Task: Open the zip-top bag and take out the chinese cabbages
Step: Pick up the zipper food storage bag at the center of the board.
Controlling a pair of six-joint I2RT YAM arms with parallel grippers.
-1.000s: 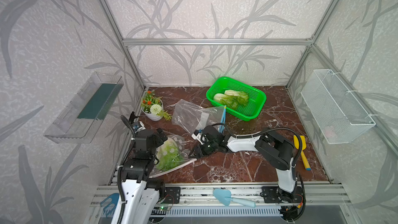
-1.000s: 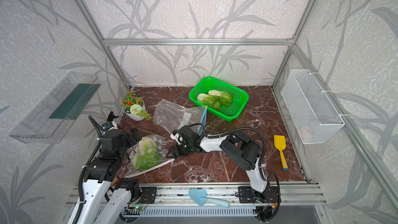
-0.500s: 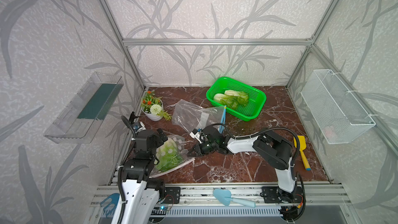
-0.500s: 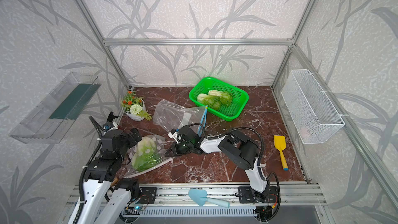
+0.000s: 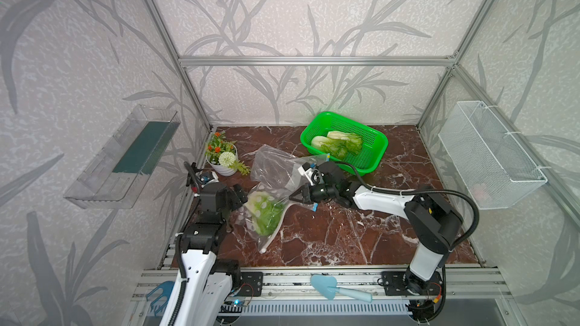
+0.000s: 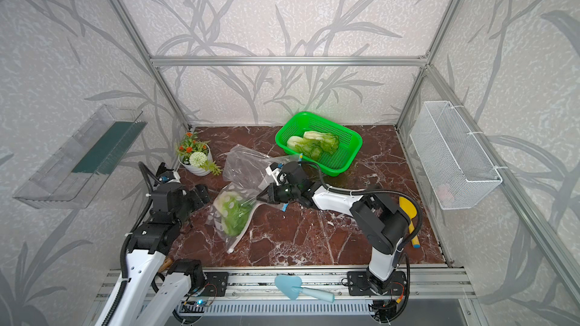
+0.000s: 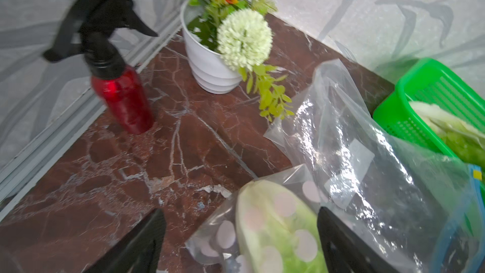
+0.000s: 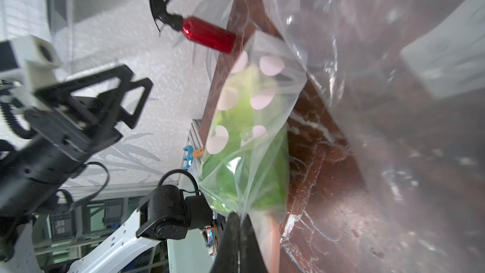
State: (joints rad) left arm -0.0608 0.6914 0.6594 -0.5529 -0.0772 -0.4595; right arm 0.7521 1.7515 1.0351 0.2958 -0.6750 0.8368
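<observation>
The zip-top bag (image 5: 243, 217), clear with white dots, stands tilted at the front left with one chinese cabbage (image 5: 266, 216) inside. My right gripper (image 5: 291, 199) is shut on the bag's film edge, which the right wrist view shows pinched between the closed fingers (image 8: 237, 228) below the cabbage (image 8: 246, 137). My left gripper (image 5: 241, 196) is open at the bag's other end. In the left wrist view its fingers (image 7: 143, 242) straddle the bagged cabbage (image 7: 275, 227). Two more cabbages (image 5: 337, 144) lie in the green basket (image 5: 375, 141).
An empty clear bag (image 5: 273, 167) lies behind the right gripper. A white flower pot (image 5: 222, 161) and a red spray bottle (image 7: 120, 95) stand at the left edge. A yellow spatula (image 6: 408, 214) lies at right, and a blue trowel (image 5: 332, 286) on the front rail.
My right gripper closed on the bag's edge and drew it up, so the bag now stands tilted instead of lying flat. The left gripper stays by the bag's end.
</observation>
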